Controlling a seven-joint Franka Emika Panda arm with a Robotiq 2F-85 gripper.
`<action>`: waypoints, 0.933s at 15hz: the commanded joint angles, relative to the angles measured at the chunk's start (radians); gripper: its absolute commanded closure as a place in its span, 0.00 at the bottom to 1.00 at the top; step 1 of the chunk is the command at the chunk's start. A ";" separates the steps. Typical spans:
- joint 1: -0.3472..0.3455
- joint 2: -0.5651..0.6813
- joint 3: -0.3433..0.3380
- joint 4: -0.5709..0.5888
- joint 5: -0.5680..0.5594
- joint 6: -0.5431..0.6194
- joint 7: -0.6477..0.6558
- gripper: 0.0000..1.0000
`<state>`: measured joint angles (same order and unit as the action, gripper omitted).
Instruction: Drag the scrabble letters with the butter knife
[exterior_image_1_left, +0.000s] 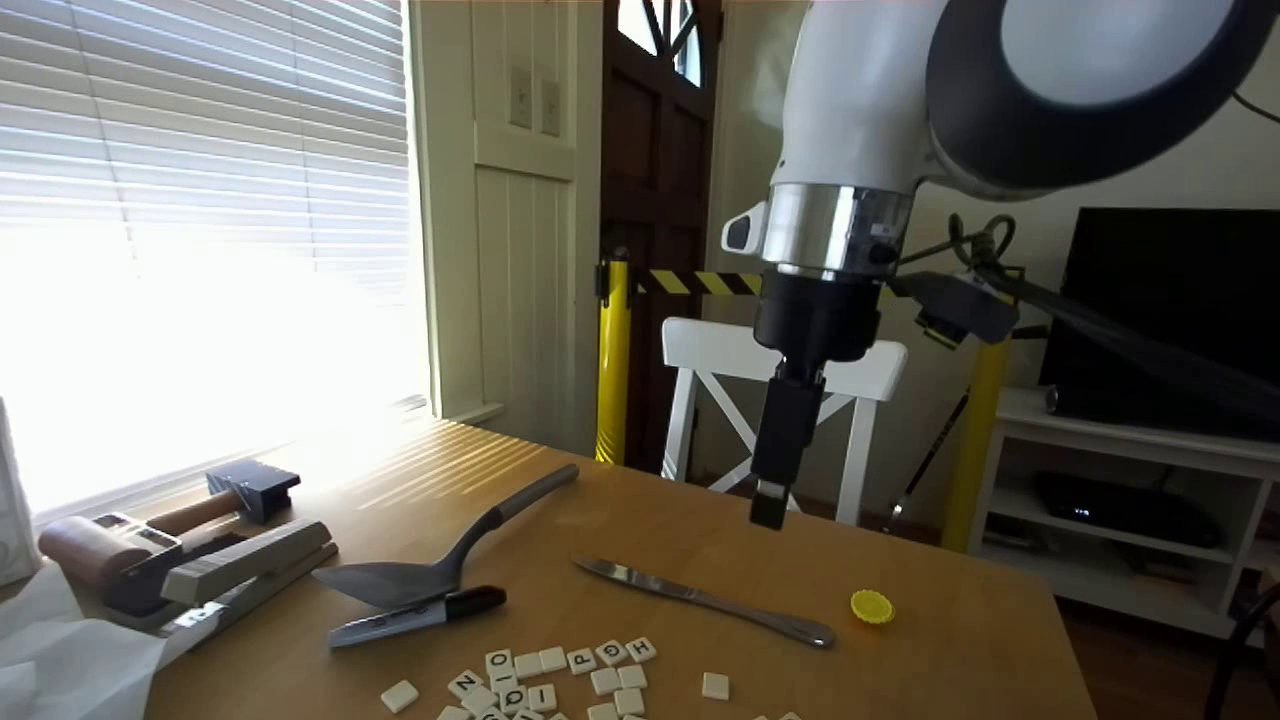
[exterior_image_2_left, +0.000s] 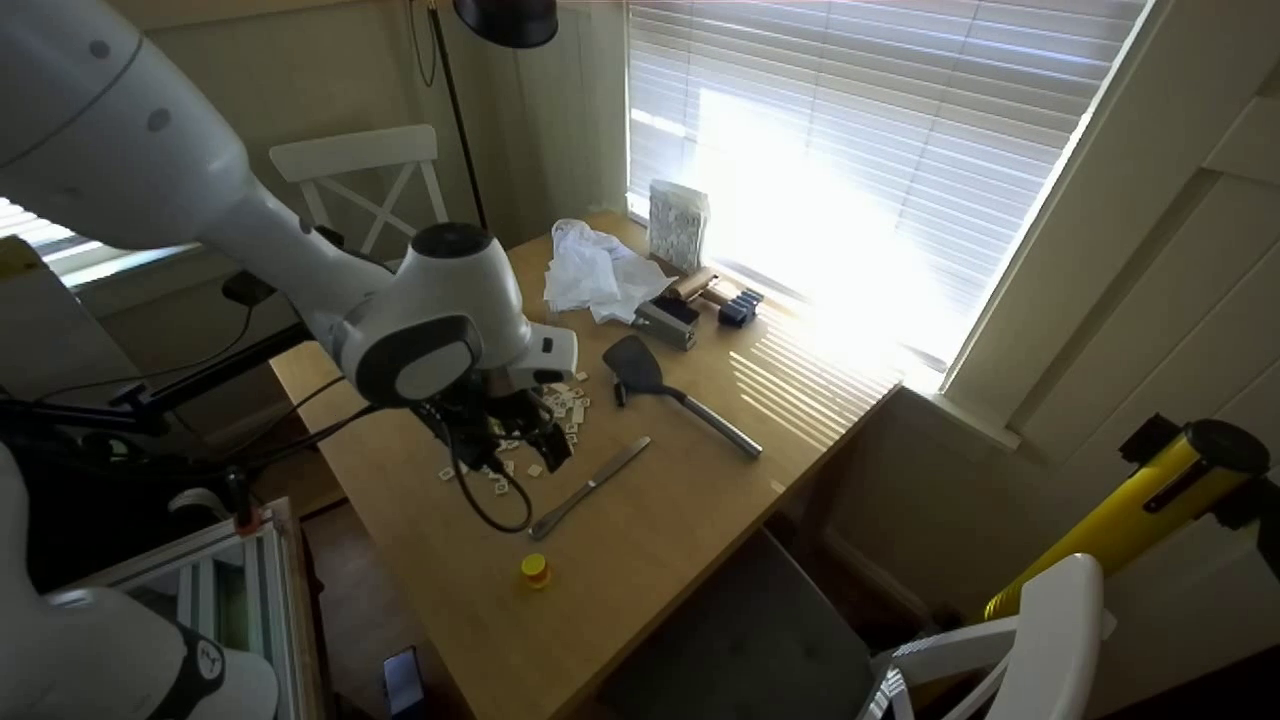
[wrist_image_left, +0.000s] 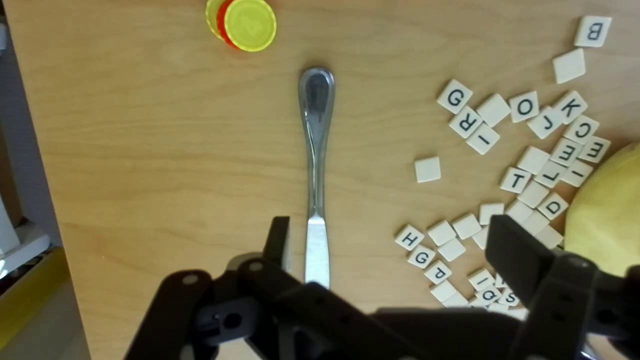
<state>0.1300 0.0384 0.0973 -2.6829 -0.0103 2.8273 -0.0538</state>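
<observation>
The butter knife lies flat on the wooden table, seen in both exterior views (exterior_image_1_left: 690, 594) (exterior_image_2_left: 592, 485) and in the wrist view (wrist_image_left: 316, 145), where the tip end of its blade is hidden behind the gripper. The scrabble letters form a loose scattered cluster, seen in both exterior views (exterior_image_1_left: 552, 659) (exterior_image_2_left: 565, 405) and in the wrist view (wrist_image_left: 516, 180); some tiles are face down. My gripper (wrist_image_left: 392, 237) is open and empty. In the exterior views it hangs above the table (exterior_image_1_left: 770, 505) (exterior_image_2_left: 545, 445). In the wrist view the knife blade appears between the fingers, close to the left finger.
A small yellow disc (exterior_image_1_left: 872, 606) lies beyond the knife's handle end. A dark spatula (exterior_image_1_left: 390, 580), a marker (exterior_image_1_left: 420, 615), a stapler (exterior_image_1_left: 250, 570) and crumpled white paper (exterior_image_2_left: 600, 275) lie toward the window. A large yellow rounded thing (wrist_image_left: 605, 210) covers part of the wrist view.
</observation>
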 joint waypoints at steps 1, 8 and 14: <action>-0.012 0.020 0.003 0.000 -0.014 0.012 0.008 0.00; -0.005 0.115 -0.009 0.003 -0.078 0.081 0.045 0.00; 0.160 0.263 -0.200 0.052 -0.426 0.217 0.265 0.00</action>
<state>0.1830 0.2196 0.0214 -2.6797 -0.2855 2.9828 0.1016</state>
